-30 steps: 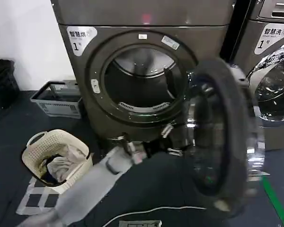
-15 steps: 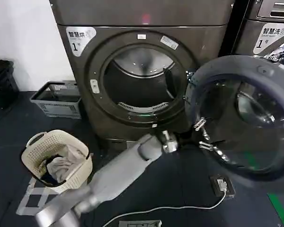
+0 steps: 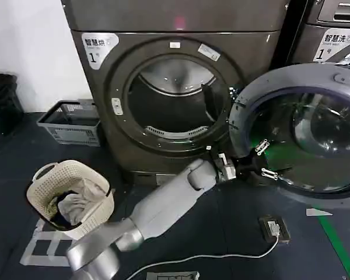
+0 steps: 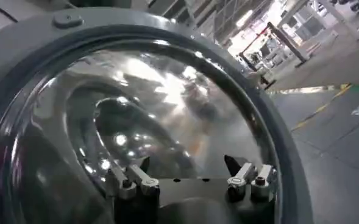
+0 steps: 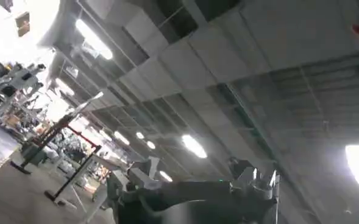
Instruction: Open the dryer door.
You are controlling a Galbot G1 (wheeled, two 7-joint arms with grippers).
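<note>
Grey-backed dryer door stands swung wide, left claw spread against it.

Grey dryer door, dark glass; cream basket.

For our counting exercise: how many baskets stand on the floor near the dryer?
2. A cream laundry basket holding clothes stands front left of the dryer; a grey basket sits against the wall behind it. Others may be hidden.
</note>
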